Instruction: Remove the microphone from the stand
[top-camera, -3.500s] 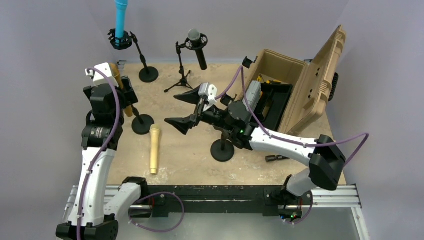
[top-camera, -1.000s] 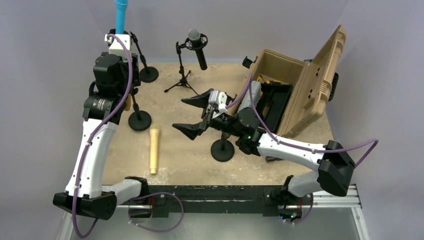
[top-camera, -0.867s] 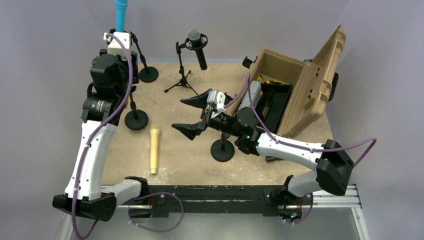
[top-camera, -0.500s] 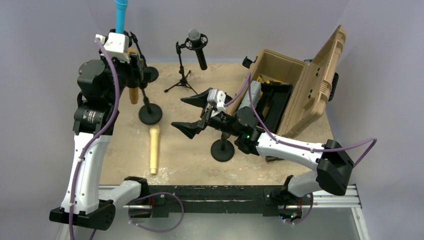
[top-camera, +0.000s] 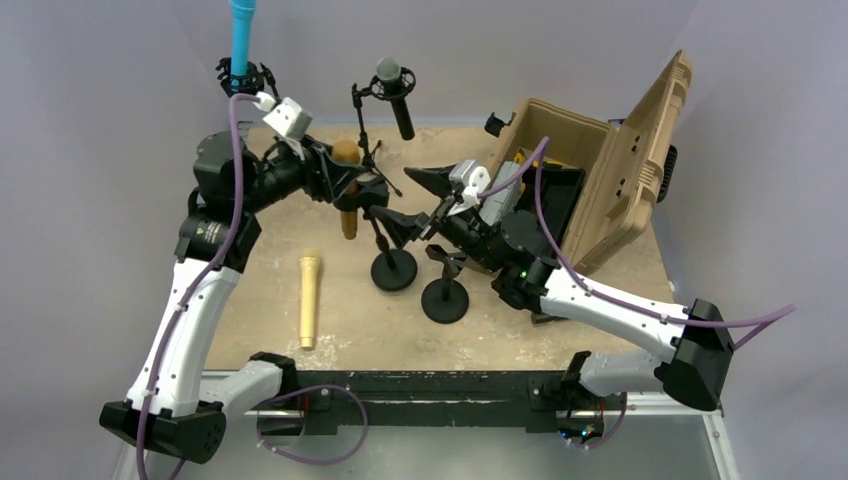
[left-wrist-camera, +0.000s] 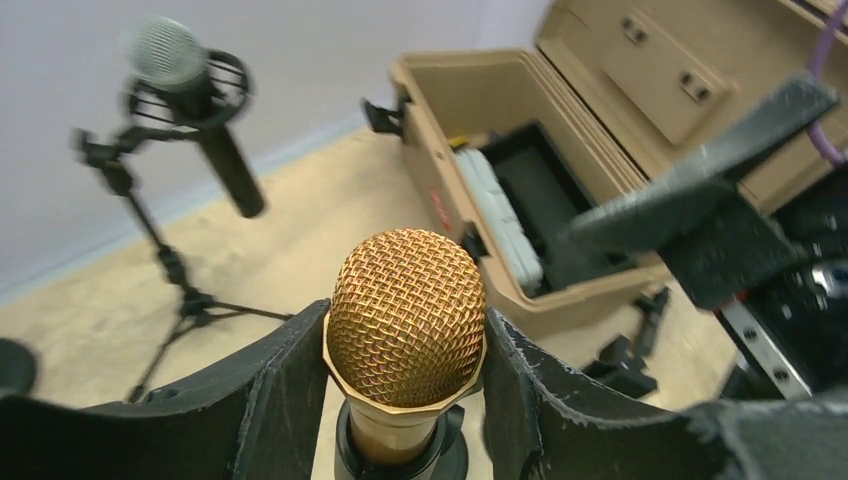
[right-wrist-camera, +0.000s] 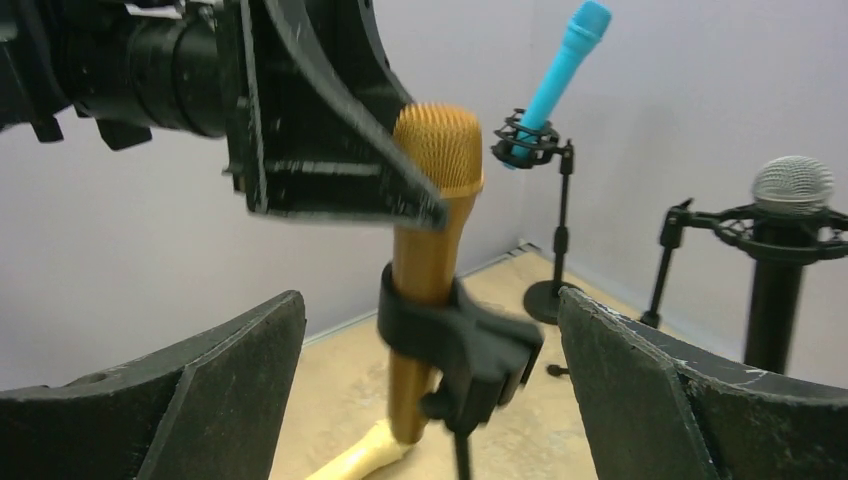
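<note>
A gold microphone (top-camera: 346, 158) sits in the black clip (right-wrist-camera: 457, 346) of a round-base stand (top-camera: 394, 270) near the table's middle. My left gripper (top-camera: 350, 185) is shut on the microphone's mesh head (left-wrist-camera: 407, 315), one finger on each side. My right gripper (top-camera: 395, 195) is open just right of it. In the right wrist view the microphone body (right-wrist-camera: 428, 262) and clip stand just beyond my spread fingers (right-wrist-camera: 205, 400) without touching them. My left gripper's fingers (right-wrist-camera: 330, 130) show there, at the head.
A second gold microphone (top-camera: 308, 300) lies loose on the table at the left. An empty round stand base (top-camera: 445, 300) is beside the held stand. A blue microphone (top-camera: 241, 40) and a black microphone (top-camera: 397, 95) stand at the back. An open tan case (top-camera: 600, 170) is at the right.
My left arm has swung right, bringing the gold microphone and its stand from the left side to the middle. My right gripper has shifted up and right and stays open, now just short of the clip.
</note>
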